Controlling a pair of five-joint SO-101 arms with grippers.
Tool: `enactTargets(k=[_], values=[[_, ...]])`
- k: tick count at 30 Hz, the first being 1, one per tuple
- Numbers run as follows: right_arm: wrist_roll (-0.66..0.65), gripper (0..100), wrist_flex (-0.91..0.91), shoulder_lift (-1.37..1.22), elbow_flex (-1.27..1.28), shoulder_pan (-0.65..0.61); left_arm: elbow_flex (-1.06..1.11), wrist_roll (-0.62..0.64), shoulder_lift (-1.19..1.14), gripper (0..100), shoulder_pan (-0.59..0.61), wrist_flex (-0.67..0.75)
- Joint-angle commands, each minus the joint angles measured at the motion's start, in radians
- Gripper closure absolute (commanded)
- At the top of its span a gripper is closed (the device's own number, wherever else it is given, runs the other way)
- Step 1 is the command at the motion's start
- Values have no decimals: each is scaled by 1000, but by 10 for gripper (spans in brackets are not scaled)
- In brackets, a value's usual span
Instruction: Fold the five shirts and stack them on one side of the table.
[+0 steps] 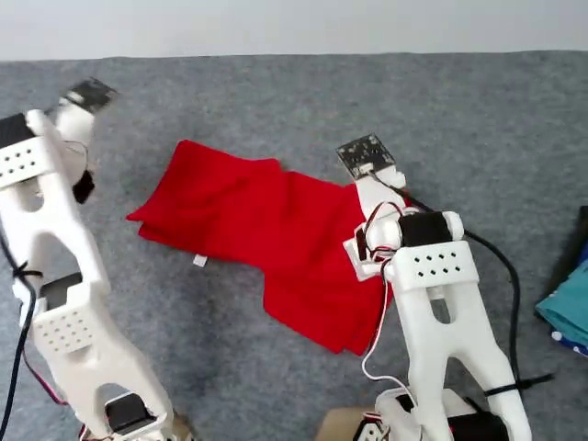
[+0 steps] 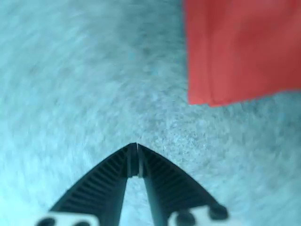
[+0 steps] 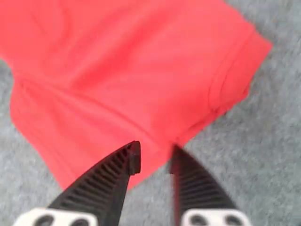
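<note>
- The grey felt table [image 1: 478, 119] is likely to grip cloth. If you drag the shirt across it instead of lifting, expect the fabric to bunch.
- The red shirt [image 1: 266, 230] lies mid-table, rumpled and only partly folded. One end points toward your left arm [image 1: 55, 239], and the wider end sits under your right arm [image 1: 441, 294]. Its edges are not square, so a fold started now would probably come out skewed.
- Your right arm's black cable [image 1: 503, 276] loops just beside the shirt, and a low sweep could snag it.
- The right gripper [image 3: 155, 159] has its jaws spread with nothing between them, over the shirt's edge near a sleeve. If you close there, you may catch only the top layer, and the layers beneath would slide apart.
- The left gripper [image 2: 136, 162] has its jaws pressed together and holds nothing. It sits over bare felt near the shirt's corner, and you must spread it before it can take the cloth.
- A teal cloth [image 1: 565, 308], perhaps another shirt, lies at the table's right edge, well apart and not in your way.
- A white tag [image 1: 199, 261] shows at the shirt's near edge.
</note>
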State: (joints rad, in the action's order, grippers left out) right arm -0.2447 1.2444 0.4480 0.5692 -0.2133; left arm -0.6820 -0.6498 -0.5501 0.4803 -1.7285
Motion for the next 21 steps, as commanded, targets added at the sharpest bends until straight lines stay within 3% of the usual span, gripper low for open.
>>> enactTargets(k=[1, 5, 11, 21], values=[[11, 986, -50, -8, -51, 10, -16, 233, 109, 997, 14, -26], [11, 983, -41, -145, -124, 13, 61, 311, 189, 997, 11, -26], [120, 983, 45, -472, -440, 38, 182, 311, 305, 997, 12, -26], [126, 983, 223, -944, -905, 133, 240, 315, 330, 997, 31, -23]])
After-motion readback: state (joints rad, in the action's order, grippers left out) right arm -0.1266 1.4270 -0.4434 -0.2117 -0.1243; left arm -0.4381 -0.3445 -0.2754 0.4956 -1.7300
